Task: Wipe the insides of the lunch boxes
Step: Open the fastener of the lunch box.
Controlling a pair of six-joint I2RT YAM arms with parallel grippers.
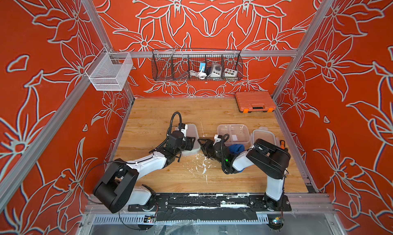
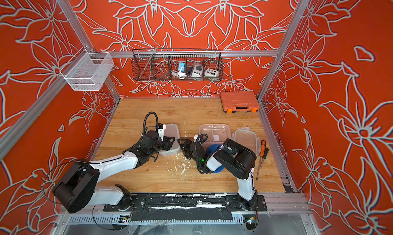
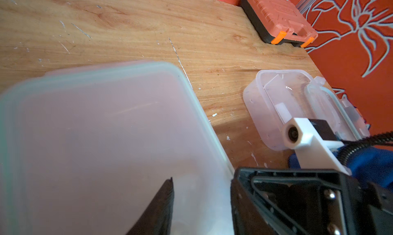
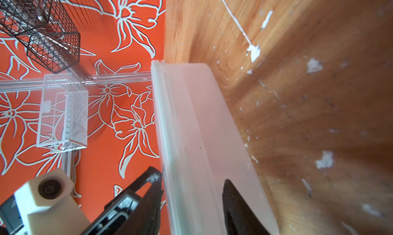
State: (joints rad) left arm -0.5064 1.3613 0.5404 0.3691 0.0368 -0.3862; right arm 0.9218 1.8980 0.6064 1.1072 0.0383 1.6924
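Both hands meet at the lidded lunch box (image 1: 193,130), left of centre on the counter (image 1: 159,108); the open divided box (image 1: 234,133) sits right. The right hand (image 4: 191,176) straddles the lidded rim, grip unconfirmed; the left hand (image 1: 190,142) cannot be judged. A shallow pinch could let it slip.

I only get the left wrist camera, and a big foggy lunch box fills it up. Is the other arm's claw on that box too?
Observer: Partly. The right wrist view shows the right gripper with one finger on each side of the edge of the closed lunch box. I can't tell if it is squeezing.
Child: Is anything hanging up that I can't see?
Observer: A black wire basket hangs high at the back, with a white cable inside.
Child: Anything else?
Observer: A white mesh basket hangs on the robot's left side. It looks empty.
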